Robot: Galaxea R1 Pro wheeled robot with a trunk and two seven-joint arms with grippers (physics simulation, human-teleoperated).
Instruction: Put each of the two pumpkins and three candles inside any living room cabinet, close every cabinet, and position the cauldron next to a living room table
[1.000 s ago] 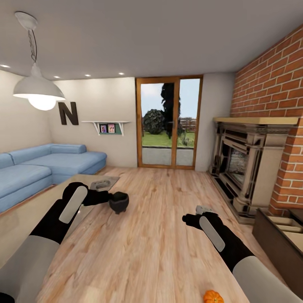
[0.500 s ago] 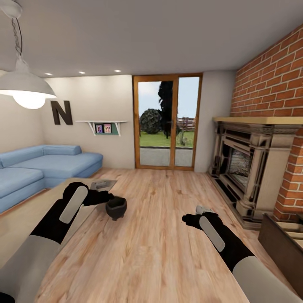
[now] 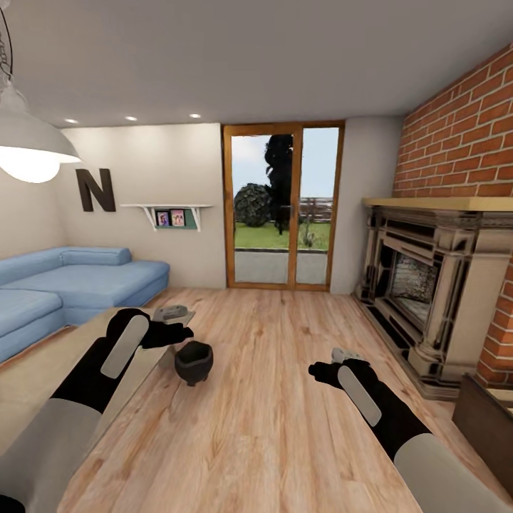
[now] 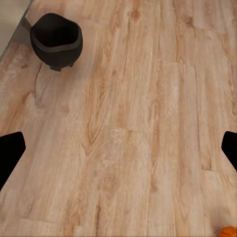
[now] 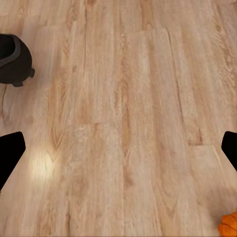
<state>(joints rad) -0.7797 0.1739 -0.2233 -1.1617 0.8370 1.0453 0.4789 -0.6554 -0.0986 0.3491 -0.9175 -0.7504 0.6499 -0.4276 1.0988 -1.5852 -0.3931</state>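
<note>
Cauldron (image 3: pixel 194 360) beside table (image 3: pixel 43 377) edge

Living room — sofa (image 3: pixel 71 281), fireplace (image 3: pixel 420 285).

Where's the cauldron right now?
In the head view the cauldron sits on the wood floor left of centre, just off the coffee table corner, beyond the left gripper.

Cauldron (image 3: pixel 194 360) black. Floor (image 3: pixel 285 399) light wood grain. Sofa (image 3: pixel 64 281) pale blue. Wall (image 3: pixel 463 142) red brick. Pumpkin (image 5: pixel 230 224) orange. Door frame (image 3: pixel 228 206) warm brown. Arm (image 3: pixel 100 370) black, grey stripe. Letter N (image 3: pixel 95 190) dark brown. Cabinet (image 3: pixel 484 420) dark brown.
</note>
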